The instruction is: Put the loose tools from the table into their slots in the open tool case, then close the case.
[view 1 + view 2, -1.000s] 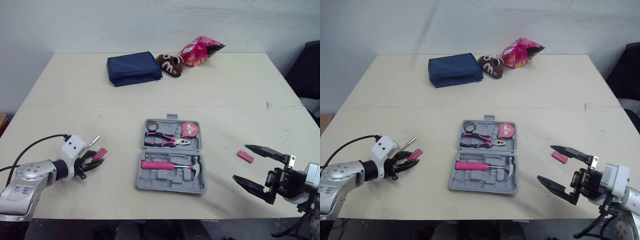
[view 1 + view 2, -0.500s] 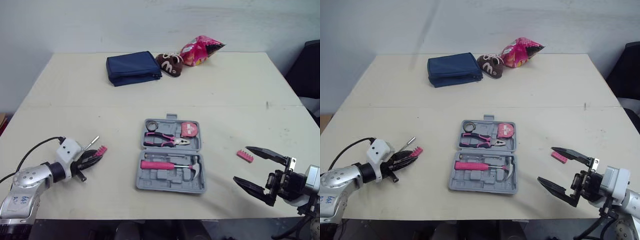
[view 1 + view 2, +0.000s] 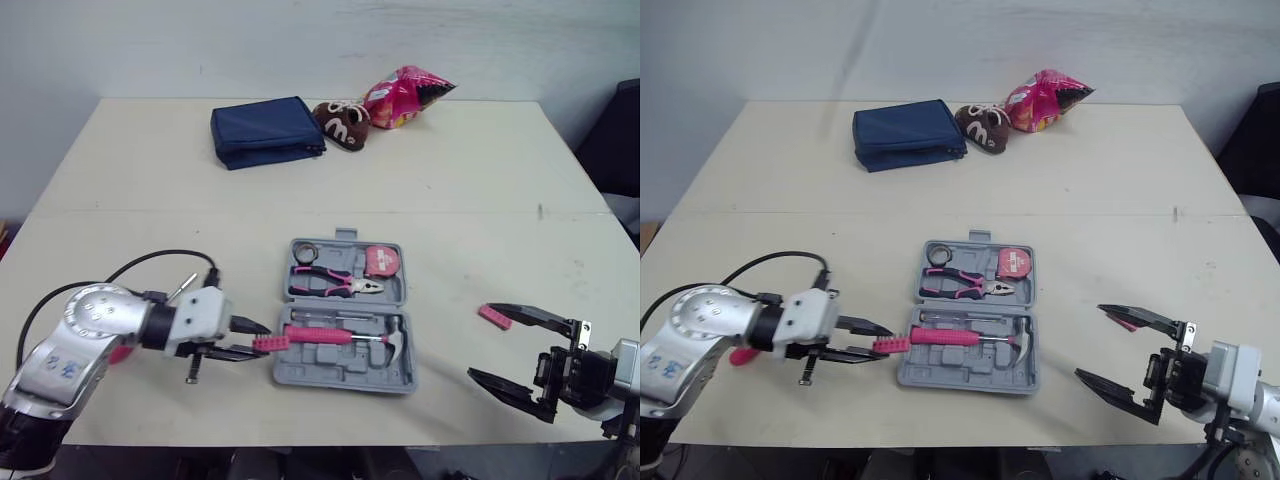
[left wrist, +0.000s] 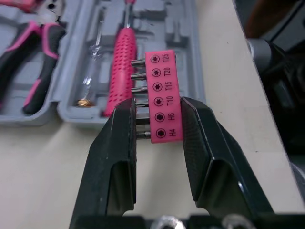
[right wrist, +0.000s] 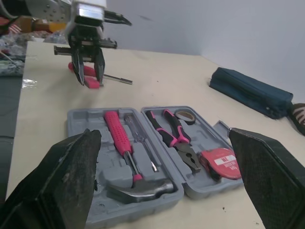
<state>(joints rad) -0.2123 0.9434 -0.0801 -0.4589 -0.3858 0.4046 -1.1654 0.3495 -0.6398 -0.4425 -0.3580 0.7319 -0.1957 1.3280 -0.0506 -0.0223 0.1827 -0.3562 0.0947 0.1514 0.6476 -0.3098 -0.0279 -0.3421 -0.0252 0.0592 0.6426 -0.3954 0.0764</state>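
Two pink bit holders are outside the open tool case (image 3: 338, 381). The first bit holder (image 4: 161, 95) is pinched between the left gripper's (image 3: 258, 338) fingers, at the case's left edge beside the hammer's (image 3: 320, 335) pink handle. The second bit holder (image 3: 493, 316) lies on the worktop (image 3: 470, 200) right of the case, near the right gripper (image 3: 482, 342), which is spread wide and holds nothing. Pliers (image 3: 330, 285) sit in the case's far half.
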